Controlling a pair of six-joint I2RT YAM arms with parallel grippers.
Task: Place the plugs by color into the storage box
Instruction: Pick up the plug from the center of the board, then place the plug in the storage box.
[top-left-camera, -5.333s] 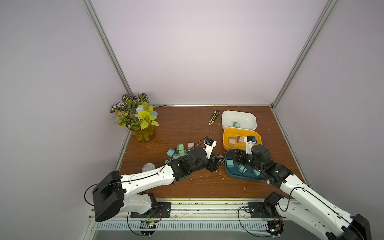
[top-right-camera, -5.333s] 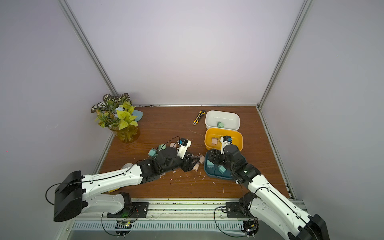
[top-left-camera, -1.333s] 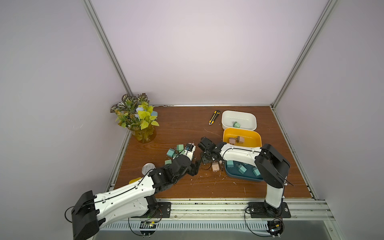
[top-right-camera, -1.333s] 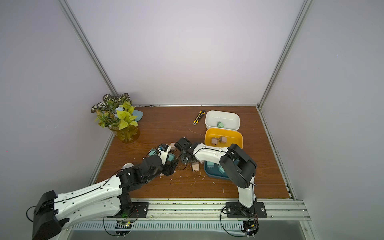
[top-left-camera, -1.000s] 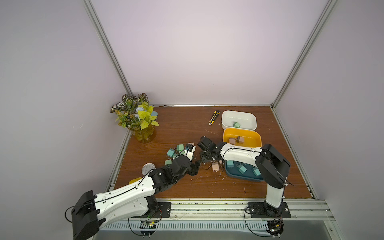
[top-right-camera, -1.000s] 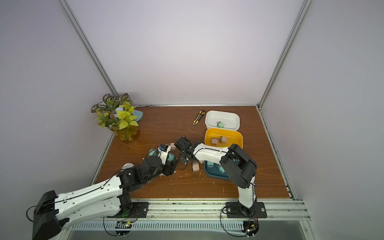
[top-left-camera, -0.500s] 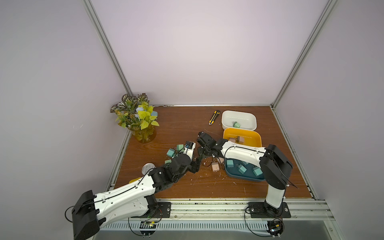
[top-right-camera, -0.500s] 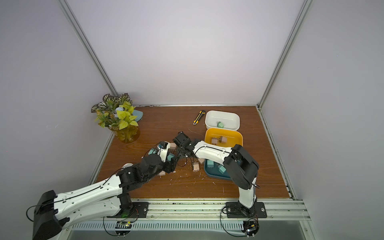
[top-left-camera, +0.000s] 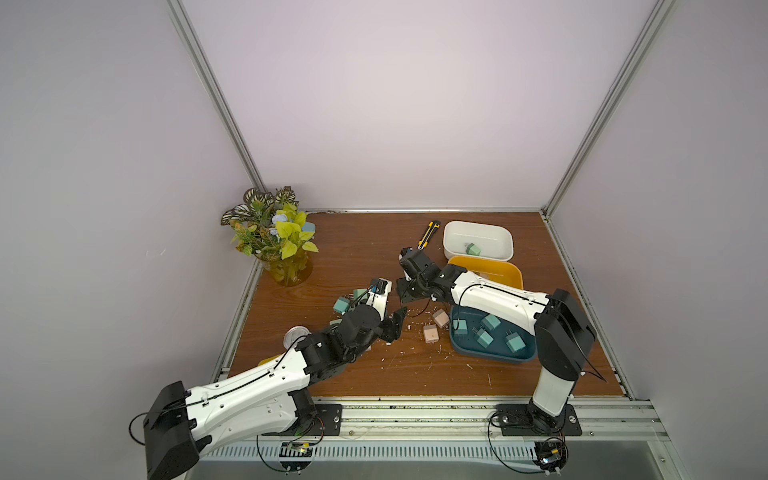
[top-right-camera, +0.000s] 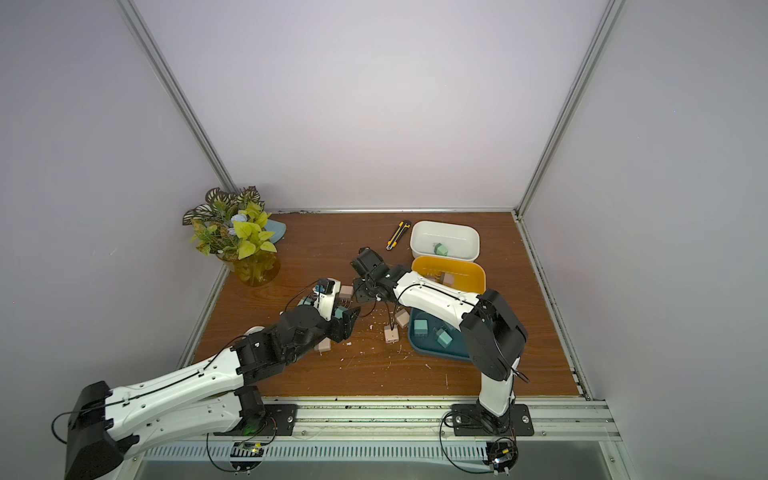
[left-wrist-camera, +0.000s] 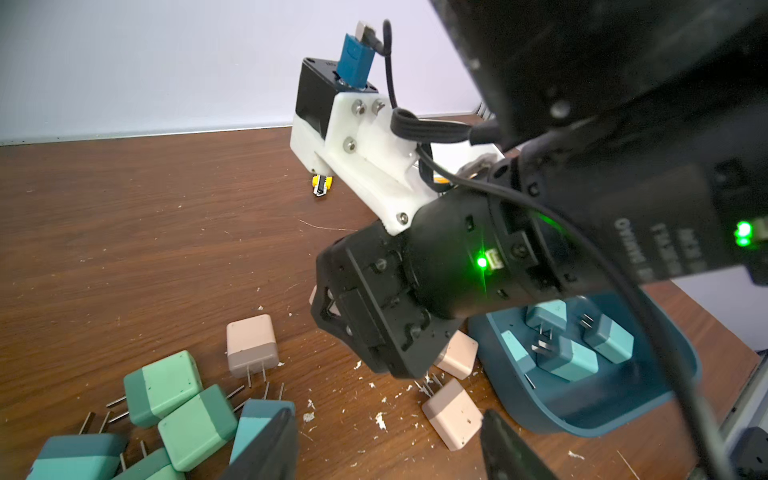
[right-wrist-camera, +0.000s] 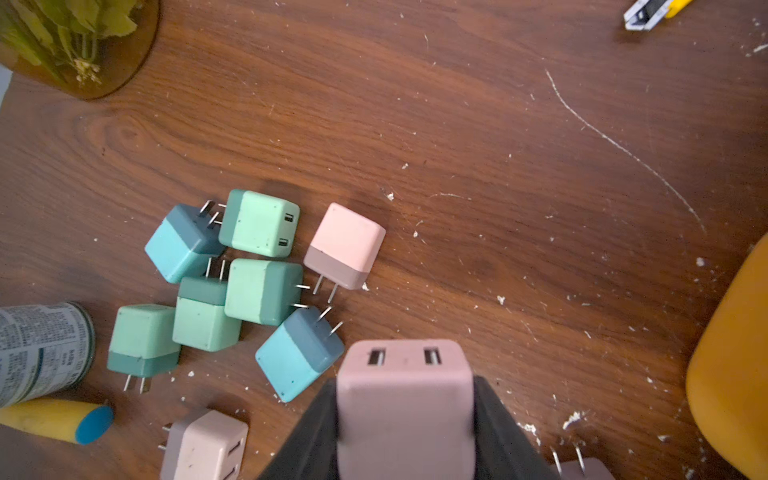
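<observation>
Right gripper (right-wrist-camera: 405, 415) shifted off blue bin (top-left-camera: 490, 358) to its 10 o'clock; we note it clamped on pink plug (right-wrist-camera: 405, 374), likely bound for yellow bin (top-left-camera: 513, 272) at gripper's 3 o'clock, w/ other pinks. Left gripper (left-wrist-camera: 388, 428) jaws apart, empty, by loose plugs (left-wrist-camera: 195, 424).

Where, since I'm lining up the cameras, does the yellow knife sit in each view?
In a top view: knife at the table's far side, beside the white bin.
In a top view: same place, beside that bin.
Left wrist: only its end shows, past the right arm.
Right wrist: one end, cut off by the picture's edge.
Shared landmark: the plug pile.
</observation>
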